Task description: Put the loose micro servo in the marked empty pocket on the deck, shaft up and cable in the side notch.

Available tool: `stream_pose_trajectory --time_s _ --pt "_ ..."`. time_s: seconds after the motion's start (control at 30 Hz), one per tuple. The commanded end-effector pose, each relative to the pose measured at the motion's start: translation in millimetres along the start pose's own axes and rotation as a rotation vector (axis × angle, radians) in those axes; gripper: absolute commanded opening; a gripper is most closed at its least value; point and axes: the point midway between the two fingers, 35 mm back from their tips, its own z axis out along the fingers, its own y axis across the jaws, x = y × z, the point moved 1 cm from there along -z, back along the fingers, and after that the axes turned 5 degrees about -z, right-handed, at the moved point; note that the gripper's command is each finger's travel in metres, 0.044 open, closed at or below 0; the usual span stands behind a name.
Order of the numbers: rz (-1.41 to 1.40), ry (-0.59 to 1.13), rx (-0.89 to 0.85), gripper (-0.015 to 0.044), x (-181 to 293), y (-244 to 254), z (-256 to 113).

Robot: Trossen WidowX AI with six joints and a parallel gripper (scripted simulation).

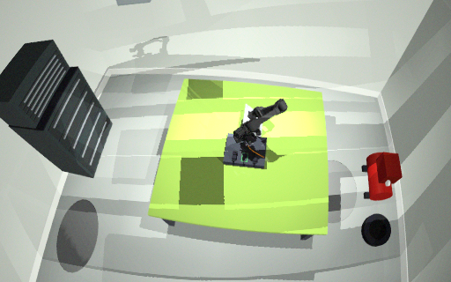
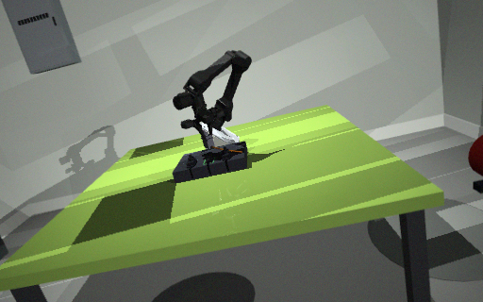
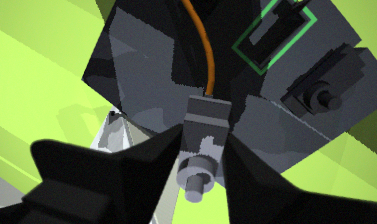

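My gripper (image 1: 248, 143) (image 2: 209, 147) (image 3: 203, 133) is shut on the grey micro servo (image 3: 207, 131), with a finger on each side of its body. The servo's output shaft points toward the wrist camera. Its orange cable (image 1: 256, 152) (image 2: 231, 150) (image 3: 209, 55) runs from the far end over the dark deck (image 1: 230, 144) (image 2: 200, 174) (image 3: 144, 65). The servo is above the deck, off to one side of the pocket's green outline (image 1: 245, 157) (image 3: 289, 47). The pocket looks empty in the wrist view. The gap between servo and deck is hard to judge; the top and exterior views mostly hide the servo.
A seated servo (image 1: 234, 156) (image 2: 191, 161) (image 3: 323, 99) stands up from the deck beside the outlined pocket. A white part (image 2: 224, 135) (image 3: 108, 135) lies behind the deck, close to the arm. The deck rests on the green table (image 1: 279, 194) (image 2: 304, 189).
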Motion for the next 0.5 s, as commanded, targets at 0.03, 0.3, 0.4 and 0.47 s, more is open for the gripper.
stream_pose_trajectory --time_s 0.03,0.3,0.4,0.47 --pt "0.161 0.000 0.010 0.0000 -0.4 -2.3 -1.9" --pt "0.431 -0.002 0.010 0.0000 -0.4 -2.3 -1.9" --pt "0.526 -0.002 0.010 0.0000 -0.4 -2.3 -1.9" --pt "0.548 -0.002 0.010 0.0000 -0.4 -2.3 -1.9"
